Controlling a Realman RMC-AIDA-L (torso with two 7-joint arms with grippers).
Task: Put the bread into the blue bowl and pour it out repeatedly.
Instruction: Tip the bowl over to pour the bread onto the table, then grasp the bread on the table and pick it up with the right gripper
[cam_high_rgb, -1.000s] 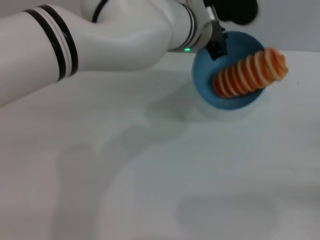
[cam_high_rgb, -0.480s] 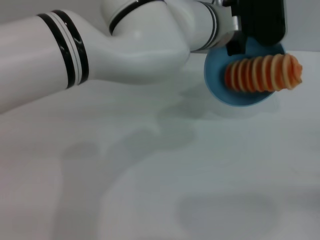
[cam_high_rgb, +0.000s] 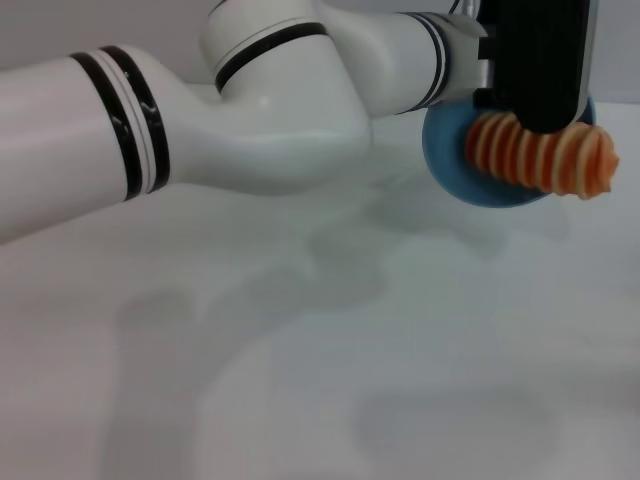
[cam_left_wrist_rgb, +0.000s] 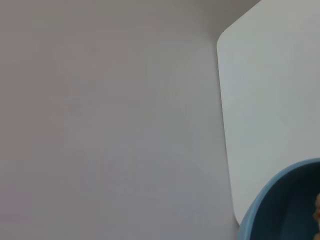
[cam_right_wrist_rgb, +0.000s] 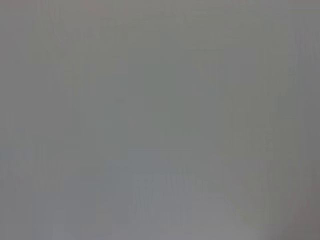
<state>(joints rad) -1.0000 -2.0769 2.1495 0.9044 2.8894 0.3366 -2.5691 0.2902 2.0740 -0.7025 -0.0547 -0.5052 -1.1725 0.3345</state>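
Change: since a second ago I'm seeing the bowl (cam_high_rgb: 455, 165) tipping further over, the bread (cam_high_rgb: 542, 157) sliding outward.
Left claw (cam_high_rgb: 533, 60): I'm holding the bowl's rim, raised over the surface (cam_high_rgb: 400, 350); can't tell how the fingers stand.
Bread: poking out past the rim, striped side showing.
Right arm: not showing.

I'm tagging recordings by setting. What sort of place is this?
Probably a lab or test bench, not a kitchen: a bare white table, a plain grey wall behind, and only a toy bread in a tipped blue bowl at the left gripper.
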